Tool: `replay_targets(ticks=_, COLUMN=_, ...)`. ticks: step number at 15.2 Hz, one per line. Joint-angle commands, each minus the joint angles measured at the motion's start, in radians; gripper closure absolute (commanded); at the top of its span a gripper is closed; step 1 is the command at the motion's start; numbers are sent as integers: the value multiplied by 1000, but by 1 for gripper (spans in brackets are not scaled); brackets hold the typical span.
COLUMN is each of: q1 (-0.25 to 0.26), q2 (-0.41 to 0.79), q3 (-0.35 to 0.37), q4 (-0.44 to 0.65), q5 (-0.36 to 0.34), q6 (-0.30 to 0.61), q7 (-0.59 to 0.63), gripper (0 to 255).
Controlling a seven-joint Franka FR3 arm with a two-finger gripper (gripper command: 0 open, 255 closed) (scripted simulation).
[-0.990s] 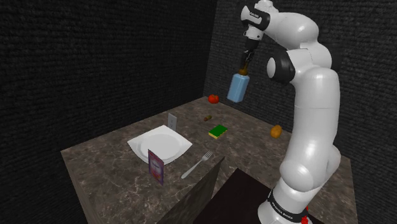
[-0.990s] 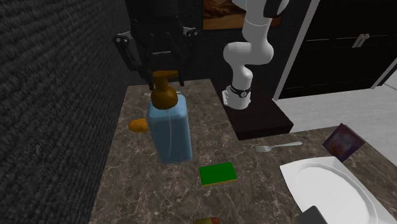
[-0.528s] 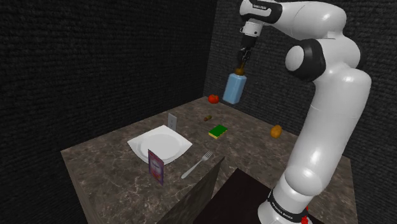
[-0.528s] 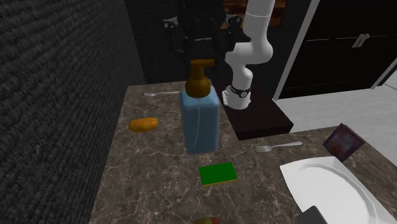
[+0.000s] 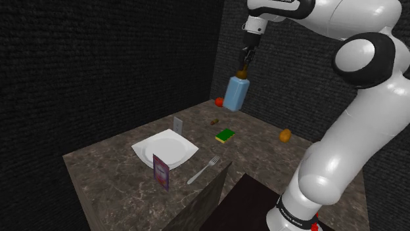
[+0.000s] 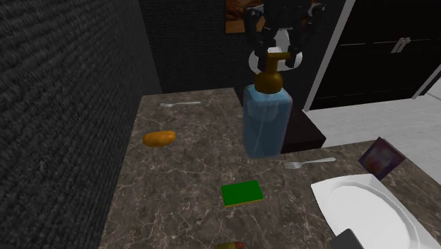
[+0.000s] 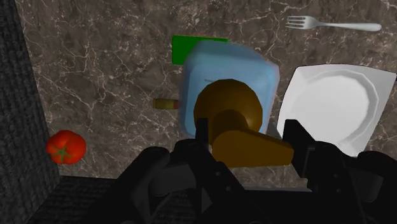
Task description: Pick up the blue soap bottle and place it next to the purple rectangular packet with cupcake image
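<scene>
The blue soap bottle with a brown pump top hangs high above the far part of the marble table, held by its pump in my gripper. The same bottle is large in the second exterior view under the gripper. In the wrist view my fingers clasp the brown pump of the bottle. The purple packet stands upright near the table's front edge, beside the white plate; the packet is also at the second exterior view's right.
A green sponge, a fork, a tomato, an orange lump, a small brown item and a grey upright card lie on the table. Dark walls close the far sides. The dark stand is at the lower right.
The arm has swung the held bottle toward the shoulder view's left and slightly higher; in the second exterior view the bottle moved from left to right.
</scene>
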Motion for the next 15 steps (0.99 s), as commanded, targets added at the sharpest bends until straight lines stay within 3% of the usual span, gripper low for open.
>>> replay_targets(ticks=1, q1=20, q2=-49, q3=37, q4=-45, q5=-20, q6=2, q7=59, gripper=255)
replay_targets(ticks=15, q1=123, q2=-240, q3=301, q4=-187, q5=-22, q6=-49, q7=429, gripper=255)
